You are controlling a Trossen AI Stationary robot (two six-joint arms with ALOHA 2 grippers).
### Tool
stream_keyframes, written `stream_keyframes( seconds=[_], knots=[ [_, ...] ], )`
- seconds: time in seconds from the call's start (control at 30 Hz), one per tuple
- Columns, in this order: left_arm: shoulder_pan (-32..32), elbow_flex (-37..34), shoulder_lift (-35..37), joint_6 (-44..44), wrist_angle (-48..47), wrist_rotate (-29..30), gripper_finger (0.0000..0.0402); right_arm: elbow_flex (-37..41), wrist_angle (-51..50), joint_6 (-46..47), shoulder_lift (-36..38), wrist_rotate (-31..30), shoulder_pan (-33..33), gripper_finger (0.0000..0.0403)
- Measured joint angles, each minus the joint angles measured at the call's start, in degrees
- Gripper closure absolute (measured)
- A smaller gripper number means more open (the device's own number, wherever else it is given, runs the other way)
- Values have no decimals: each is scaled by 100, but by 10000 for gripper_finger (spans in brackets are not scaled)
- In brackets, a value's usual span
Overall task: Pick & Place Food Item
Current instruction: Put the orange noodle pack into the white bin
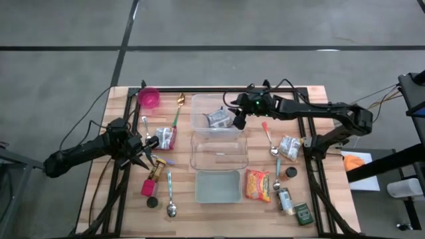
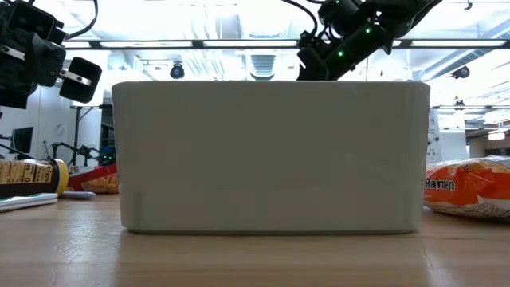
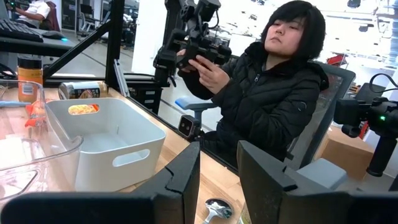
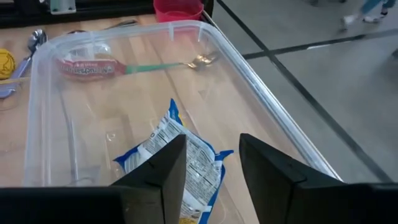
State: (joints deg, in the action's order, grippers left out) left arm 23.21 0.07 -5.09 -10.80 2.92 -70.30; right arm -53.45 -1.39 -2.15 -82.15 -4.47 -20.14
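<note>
Over the far clear tub (image 1: pixel 216 119) on the bench (image 1: pixel 332 199) hangs the right gripper (image 1: pixel 238 122), and under it a silver snack packet (image 4: pixel 177 155) lies on the tub's floor; that packet looks to be the food item of the task, and from where it lies I judge it delivered, with the arm placed above only because it is letting go; the right wrist view shows the two dark fingers (image 4: pixel 163 168) standing apart with a clear gap between them, the packet below and touching neither so far as can be seen, so nothing is held; just near of that tub sits a second clear tub (image 1: pixel 219 151), and nearer again a white bin (image 1: pixel 218 186) that blocks most of the low view; other food waits on the bench, an orange noodle packet (image 1: pixel 257 184) just right of the white bin and another silver packet (image 1: pixel 289 147) further right beside a spoon (image 1: pixel 269 139), probably left there as later picks; at the left side the left gripper (image 1: pixel 147 143) waits close to a red packet (image 1: pixel 165 137), its fingers (image 3: pixel 186 171) set a little apart in its own wrist view with nothing between them; beyond the bench a person in a dark jacket (image 3: pixel 267 93) sits handling a device.
</note>
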Motion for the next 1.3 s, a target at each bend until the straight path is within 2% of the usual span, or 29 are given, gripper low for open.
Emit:
stream_keyframes(
  seconds=[0.3,0.6,0.77,0.97,1.3],
  knots=[
    [1,0,-1,1,0,1,291,-1,-70,-156,511,177,117,255],
    [0,-1,-1,0,0,1,291,-2,-1406,-218,1695,151,467,255],
    [0,1,-1,-1,0,0,291,-2,-2511,410,2293,149,573,255],
    [1,0,-1,0,0,1,291,19,-3703,1461,2622,146,822,255],
    [1,0,1,-1,0,0,291,31,-4024,2399,2514,130,1811,255]
  ],
)
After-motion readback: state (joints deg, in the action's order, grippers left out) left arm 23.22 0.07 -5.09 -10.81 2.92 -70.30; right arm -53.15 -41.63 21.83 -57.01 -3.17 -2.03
